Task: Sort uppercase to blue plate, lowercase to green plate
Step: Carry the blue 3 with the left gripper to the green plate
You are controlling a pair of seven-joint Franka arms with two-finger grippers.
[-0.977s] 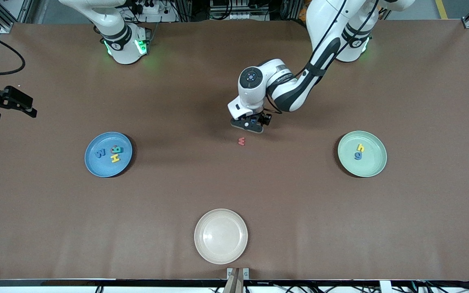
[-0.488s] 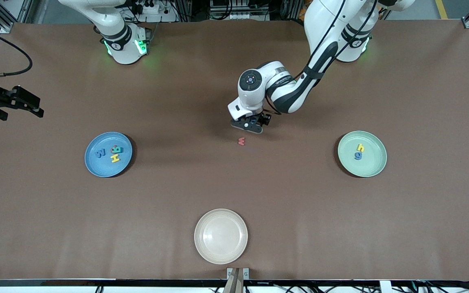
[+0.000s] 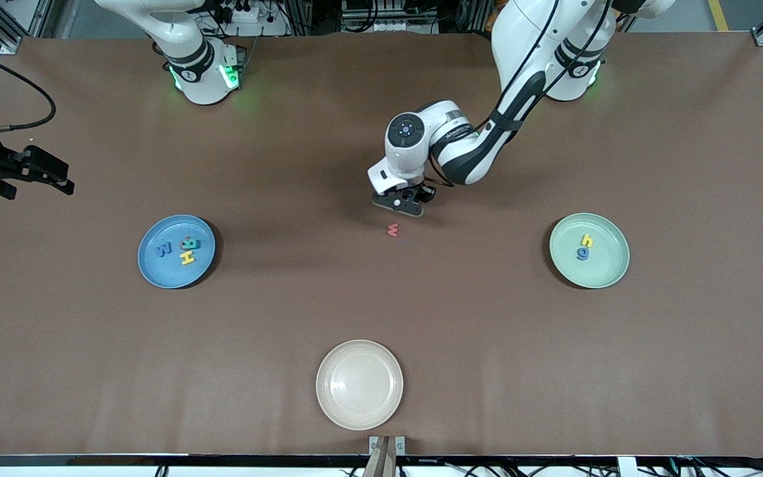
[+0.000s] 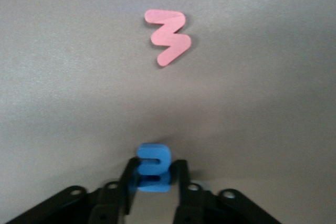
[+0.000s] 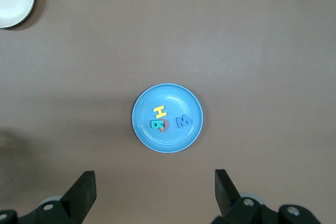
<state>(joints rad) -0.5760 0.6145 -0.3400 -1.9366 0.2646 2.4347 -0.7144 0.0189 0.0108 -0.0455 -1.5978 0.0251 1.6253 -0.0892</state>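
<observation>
Since a sec ago the left claw (image 4: 154,182) has been closing on the blue m (image 4: 153,167), mid-table just by the red w (image 3: 393,230). Right claw (image 5: 154,195) waits released, over table nr blue plate (image 3: 156,271). Step: pickup. Next: lift, carry to green plate (image 3: 610,271).

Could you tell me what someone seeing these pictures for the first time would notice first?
Probably the left end effector down at the middle of the table, closing on a small blue letter, with the red w lying on the bare table just nearer the front camera. Next, the blue plate toward the right arm's end holding four letters, and the green plate toward the left arm's end holding two.
</observation>
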